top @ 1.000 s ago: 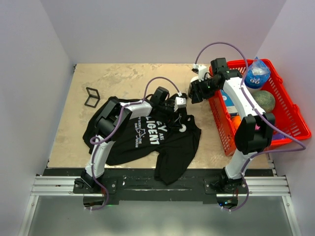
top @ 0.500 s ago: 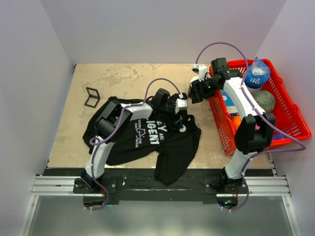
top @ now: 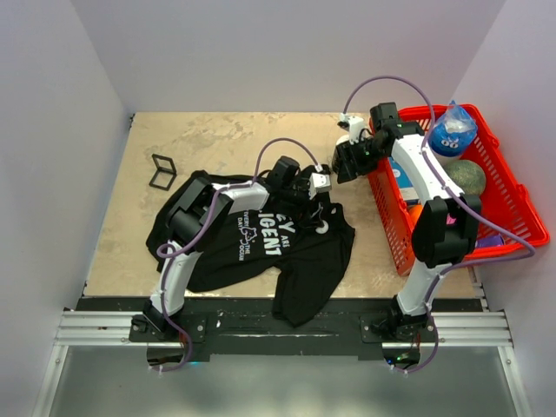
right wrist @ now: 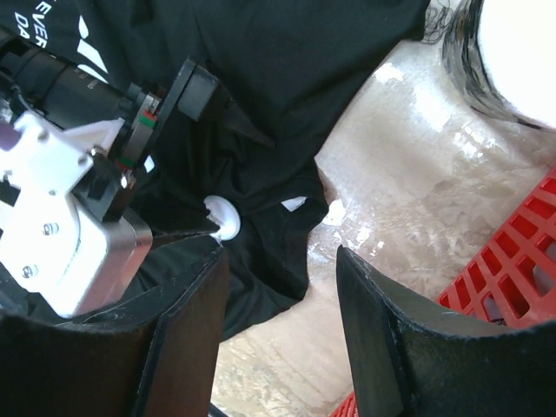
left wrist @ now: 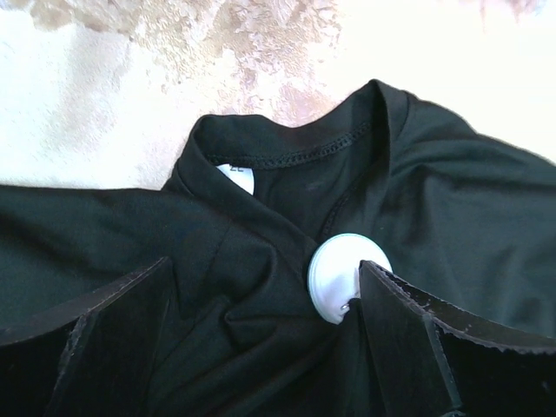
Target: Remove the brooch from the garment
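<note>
The garment (top: 261, 239) is a black T-shirt with white lettering, crumpled on the table; its collar shows in the left wrist view (left wrist: 287, 148). The brooch (left wrist: 343, 274) is a white round disc pinned just below the collar, also seen from above (top: 322, 226) and in the right wrist view (right wrist: 221, 215). My left gripper (left wrist: 269, 347) is open and low over the shirt, its right finger (left wrist: 408, 347) touching the disc's edge. My right gripper (right wrist: 278, 339) is open and empty, held above the bare table right of the collar (top: 340, 169).
A thin black open-frame piece (top: 162, 171) lies on the table left of the shirt. A red basket (top: 512, 204) with a ball, a bag and other items stands at the right, close to my right arm. Walls enclose the table.
My right arm has shifted slightly toward the back. My left gripper has stayed over the collar and the disc.
</note>
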